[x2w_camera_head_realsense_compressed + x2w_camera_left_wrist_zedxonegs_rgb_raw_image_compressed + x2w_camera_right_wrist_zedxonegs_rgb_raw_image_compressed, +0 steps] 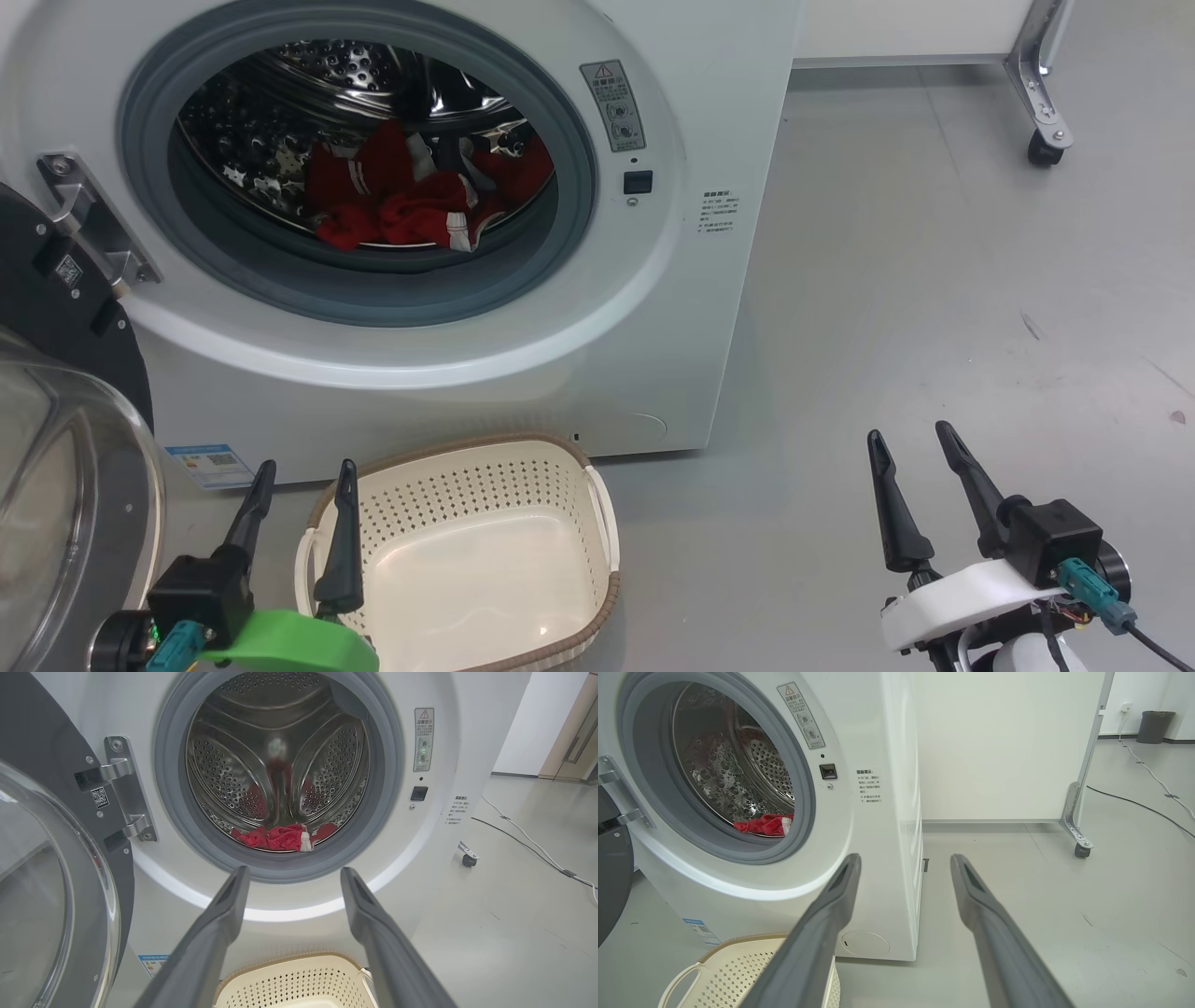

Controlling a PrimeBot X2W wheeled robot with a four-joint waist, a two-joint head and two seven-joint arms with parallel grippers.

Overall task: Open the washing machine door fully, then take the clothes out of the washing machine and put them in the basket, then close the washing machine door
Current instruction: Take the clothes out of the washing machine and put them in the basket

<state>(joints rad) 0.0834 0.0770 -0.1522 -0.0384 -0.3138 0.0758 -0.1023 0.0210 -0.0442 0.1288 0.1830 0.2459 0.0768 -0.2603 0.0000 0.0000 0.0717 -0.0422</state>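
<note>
The washing machine [560,355] stands at the far left with its round mouth uncovered. The washing machine door [75,485] is swung out on its hinge at the near left, its glass bowl bulging toward the robot. The basket [467,485] sits on the grey floor [887,280] just in front of the machine, below the drum mouth, its bottom bare. The clothes [411,210] lie in a red heap at the bottom of the drum, farther off than both grippers and well apart from them. The left gripper [308,464] hovers at the basket's left rim, fingers spread and holding nothing, pointing toward the drum. The right gripper [907,431] hangs over bare floor to the right of the basket, fingers likewise spread and empty.
</note>
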